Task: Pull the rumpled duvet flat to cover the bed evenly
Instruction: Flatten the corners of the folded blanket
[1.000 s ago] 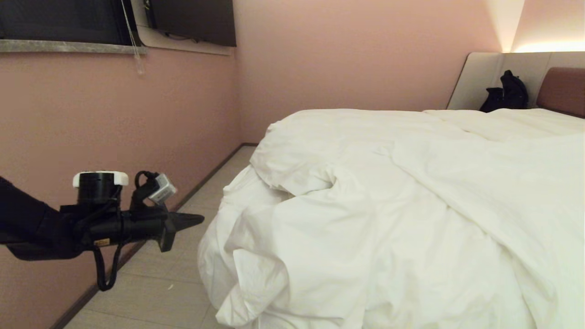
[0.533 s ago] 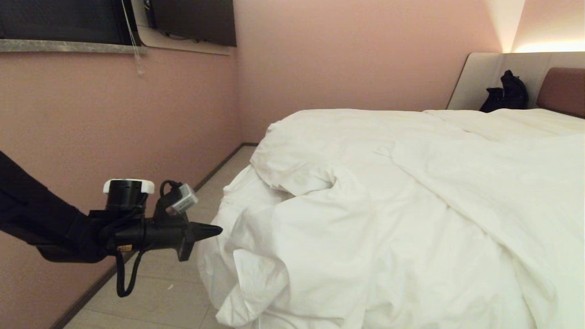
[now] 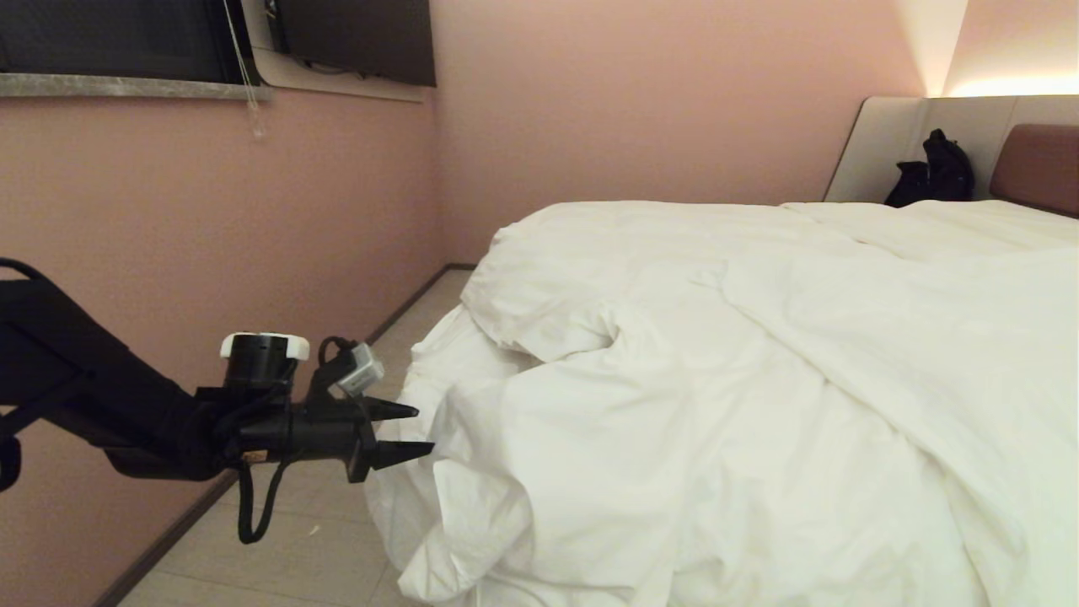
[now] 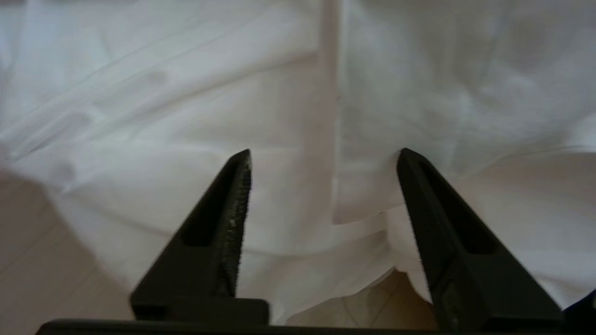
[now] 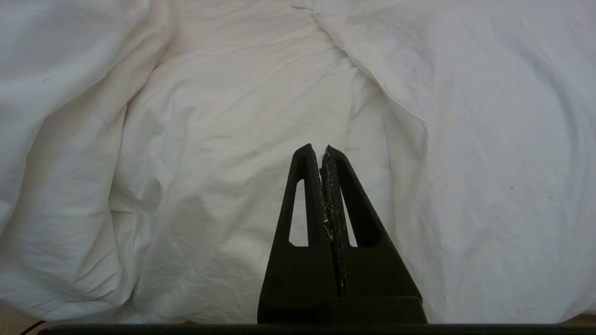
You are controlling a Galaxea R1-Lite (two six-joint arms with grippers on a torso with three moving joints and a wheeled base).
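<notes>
Left hand (image 3: 419, 432), fingers apart, noses the duvet (image 3: 674, 405); only its wrist view shows right hand (image 5: 322, 149) pinched together.

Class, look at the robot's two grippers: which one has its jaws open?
The left gripper, beside the duvet at the bed's corner: its jaws stand apart with white fabric showing between them. The right gripper has its jaws pressed together.

You get dim, warm room light; the brightest glow (image 3: 1007, 84) sits above the headboard (image 3: 1037, 164). Soft shadows fill the duvet (image 3: 716, 379) folds. Your left wrist view is blurred; the right one is sharper.
</notes>
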